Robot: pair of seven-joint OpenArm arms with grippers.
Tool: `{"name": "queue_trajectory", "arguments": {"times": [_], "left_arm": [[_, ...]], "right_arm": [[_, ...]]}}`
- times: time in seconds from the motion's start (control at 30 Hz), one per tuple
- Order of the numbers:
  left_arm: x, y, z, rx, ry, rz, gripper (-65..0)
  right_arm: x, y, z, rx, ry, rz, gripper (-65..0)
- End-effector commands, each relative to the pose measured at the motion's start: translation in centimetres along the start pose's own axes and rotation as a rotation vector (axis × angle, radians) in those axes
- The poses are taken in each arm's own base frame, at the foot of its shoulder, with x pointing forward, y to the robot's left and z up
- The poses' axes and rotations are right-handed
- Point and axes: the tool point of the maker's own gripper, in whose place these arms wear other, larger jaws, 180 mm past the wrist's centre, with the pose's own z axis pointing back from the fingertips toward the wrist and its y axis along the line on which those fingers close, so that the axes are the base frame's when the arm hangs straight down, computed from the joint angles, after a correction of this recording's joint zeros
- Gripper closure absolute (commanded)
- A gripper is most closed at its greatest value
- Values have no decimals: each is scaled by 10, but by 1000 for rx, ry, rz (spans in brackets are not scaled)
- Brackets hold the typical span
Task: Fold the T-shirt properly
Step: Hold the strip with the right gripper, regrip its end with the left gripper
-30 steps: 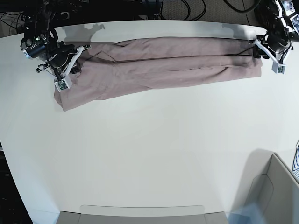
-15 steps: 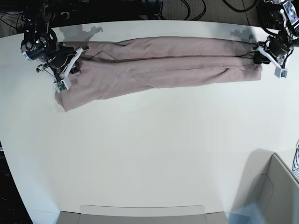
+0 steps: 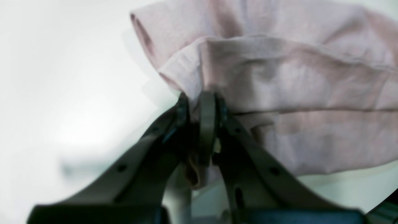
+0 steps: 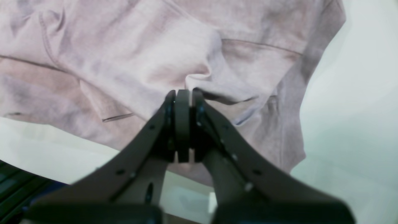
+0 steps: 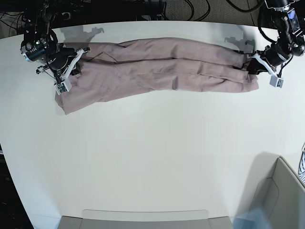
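Note:
The dusty mauve-pink T-shirt (image 5: pixel 157 69) lies stretched in a long folded band across the far part of the white table (image 5: pixel 152 157). My left gripper (image 5: pixel 255 64) is at the band's right end in the base view, shut on a bunched fold of the T-shirt (image 3: pixel 279 81), with cloth pinched between its fingertips (image 3: pixel 206 105). My right gripper (image 5: pixel 71 64) is at the band's left end, shut on a pucker of the T-shirt (image 4: pixel 199 62), its tips (image 4: pixel 183 99) pressed together.
A grey bin (image 5: pixel 279 195) stands at the front right corner, with a strip of striped cloth (image 5: pixel 302 167) at the right edge. A grey tray edge (image 5: pixel 143 219) runs along the front. Cables (image 5: pixel 157 7) lie behind the table.
My left gripper has moved leftward and toward the front with the shirt's end, so the band's right part now slants and bunches. My right gripper has stayed in place.

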Motion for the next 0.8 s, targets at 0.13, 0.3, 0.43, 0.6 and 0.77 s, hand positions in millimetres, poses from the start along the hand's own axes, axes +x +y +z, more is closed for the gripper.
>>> {"name": "queue_trajectory", "arguments": {"times": [0.13,0.3,0.43,0.6,0.77], "left_arm": [[-25,30,7,99,108,6,0],[-7,60,31,175,26,55,0],[13,70,40,201,-26,68,0],[26,78,51,224,-41,67,0],[47,65,61,232,-55,-22,0]], "right_arm": [[11,-5,5,-13,-39,12,0],[16,-6,6,-16,-50,12,0],[15,-6,6,-16,-49,12,0],[16,-6,6,-16,-50,14,0],[15,-6,6,-16,-47,14,0]]}}
